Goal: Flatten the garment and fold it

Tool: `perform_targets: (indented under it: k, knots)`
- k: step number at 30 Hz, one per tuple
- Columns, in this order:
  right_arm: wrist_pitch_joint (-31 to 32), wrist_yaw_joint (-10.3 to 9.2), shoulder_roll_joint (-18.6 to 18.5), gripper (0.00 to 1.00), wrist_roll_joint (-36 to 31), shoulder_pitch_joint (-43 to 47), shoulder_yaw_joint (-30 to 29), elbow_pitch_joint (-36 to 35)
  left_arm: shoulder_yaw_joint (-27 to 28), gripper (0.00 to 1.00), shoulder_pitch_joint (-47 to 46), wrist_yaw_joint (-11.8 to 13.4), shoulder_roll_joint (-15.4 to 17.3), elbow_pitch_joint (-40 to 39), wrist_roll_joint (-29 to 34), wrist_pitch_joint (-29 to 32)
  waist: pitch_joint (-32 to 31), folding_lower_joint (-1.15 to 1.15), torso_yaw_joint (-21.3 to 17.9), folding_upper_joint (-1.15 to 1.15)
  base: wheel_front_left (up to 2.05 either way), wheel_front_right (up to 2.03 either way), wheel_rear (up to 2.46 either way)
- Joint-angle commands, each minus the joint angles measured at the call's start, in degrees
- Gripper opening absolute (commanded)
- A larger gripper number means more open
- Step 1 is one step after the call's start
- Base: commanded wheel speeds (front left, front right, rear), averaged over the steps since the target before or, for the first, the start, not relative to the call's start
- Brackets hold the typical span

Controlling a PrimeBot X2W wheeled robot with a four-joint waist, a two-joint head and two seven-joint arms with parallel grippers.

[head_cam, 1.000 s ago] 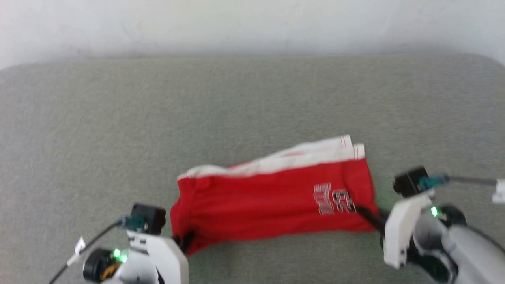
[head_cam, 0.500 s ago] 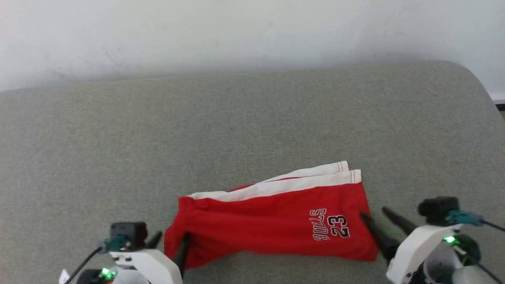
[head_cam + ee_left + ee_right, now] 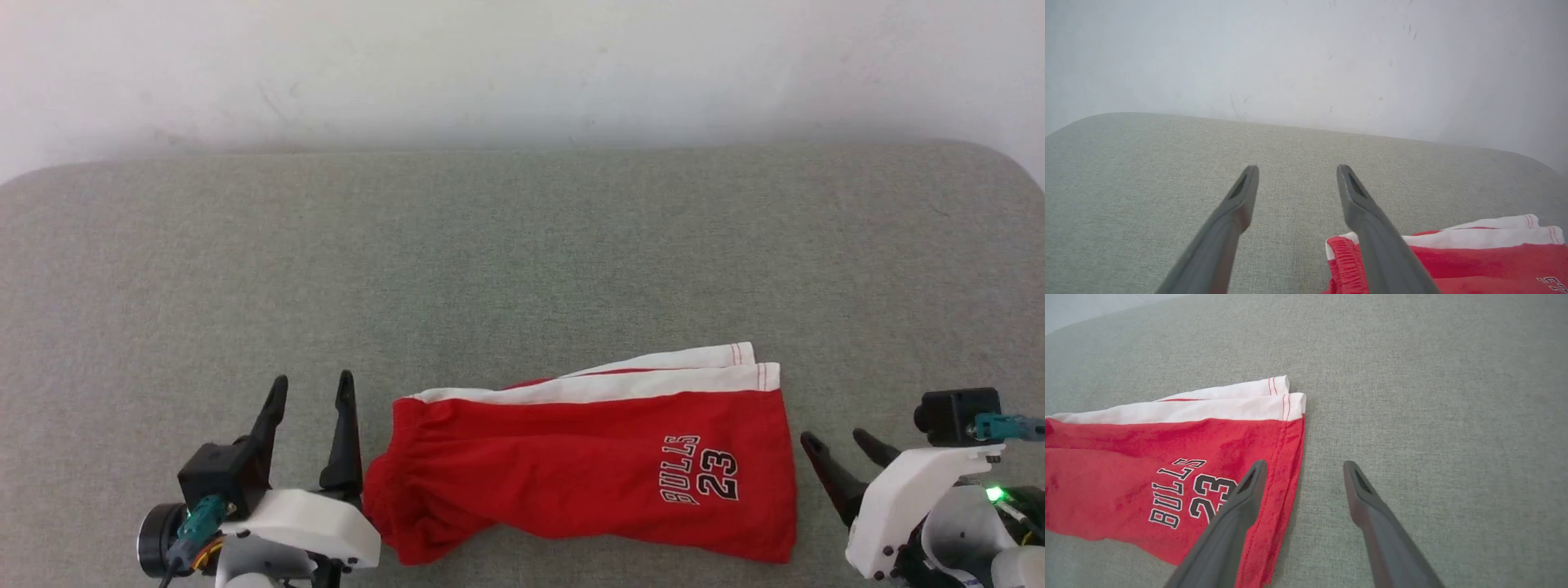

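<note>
Two grippers flank the shorts (image 3: 588, 465), which lie in the near part of a broad grey-green surface (image 3: 522, 261), close to the robot and a little right of its middle. One leg lies over the other, so the two white stripes (image 3: 653, 380) run along the far edge, slightly offset. The gathered waistband (image 3: 392, 474) points to the robot's left and the red-stitched hems (image 3: 771, 376) to its right. The "BULLS 23" print (image 3: 700, 469) faces up near the hems. The near edge bulges and wrinkles toward the waistband, while the rest lies fairly flat. The surface is a woven, padded-looking cloth with rounded far corners, and it is bare around the shorts. Behind it rises a plain white wall (image 3: 522, 65), marked with faint scuffs and small dark specks. The left gripper (image 3: 313, 377) has its jaws spread wide with nothing between them. Its right finger stands just beside the waistband, clear of the cloth. The right gripper (image 3: 834, 437) is likewise released and empty, just off the hems. In the right wrist view one of its fingers crosses the hem edge and the other is over bare surface.
</note>
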Motion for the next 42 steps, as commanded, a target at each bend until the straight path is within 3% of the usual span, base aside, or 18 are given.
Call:
perform_targets:
  k: [1,9,17,18,19,21,30,35,42]
  knots:
    - [0.8,-0.04,-0.1,1.0,-0.1,-0.3,0.0,0.3,0.5,1.0,-1.0,-0.6,-0.3,0.5,0.9,-0.9,0.3,0.0,0.6,0.0,0.0,0.0,0.0]
    - [8.0,-0.04,-1.7,1.0,1.2,-1.6,3.1,5.0,5.7,1.0,-1.0,-3.5,-3.1,1.3,8.3,-2.7,0.9,0.0,2.8,0.0,0.0,0.0,0.0]
    - [10.6,-0.04,-0.8,1.0,5.0,-4.7,7.4,14.1,10.5,1.0,1.7,-8.4,-5.5,1.8,13.6,-2.7,0.9,0.0,3.4,0.0,0.0,0.0,0.0]
    - [11.3,-0.04,-0.7,0.91,5.7,-4.9,8.3,15.2,10.8,1.0,2.0,-9.1,-5.8,2.1,13.9,-2.7,0.8,0.0,3.5,0.0,0.0,0.0,0.0]
    - [12.0,-0.04,-0.7,0.48,6.6,-5.1,9.2,16.2,11.2,1.0,2.2,-9.7,-6.2,2.3,14.2,-2.7,0.7,0.0,3.6,0.0,0.0,0.0,0.0]
    - [12.9,-0.04,-0.7,0.0,8.3,-5.5,10.7,17.3,11.9,1.0,2.5,-10.7,-6.9,2.6,15.0,-2.7,0.4,0.0,3.7,0.0,0.0,0.0,0.0]
    - [4.7,-0.04,-3.3,0.0,8.2,-6.7,11.3,14.4,14.2,1.0,4.8,-13.8,-8.9,4.1,18.0,-2.7,-1.7,0.0,3.5,0.0,0.0,0.0,0.0]
    - [2.3,-0.04,-4.4,0.0,7.1,-3.6,7.8,10.4,15.1,1.0,5.8,-14.9,-9.7,4.7,19.0,-2.7,-2.8,0.0,3.2,0.0,0.0,0.0,0.0]
    - [4.1,-0.04,-5.1,0.0,4.7,2.6,-0.9,6.2,16.1,1.0,6.6,-16.0,-10.6,5.2,19.9,-2.7,-3.2,0.0,2.8,0.0,0.0,0.0,0.0]
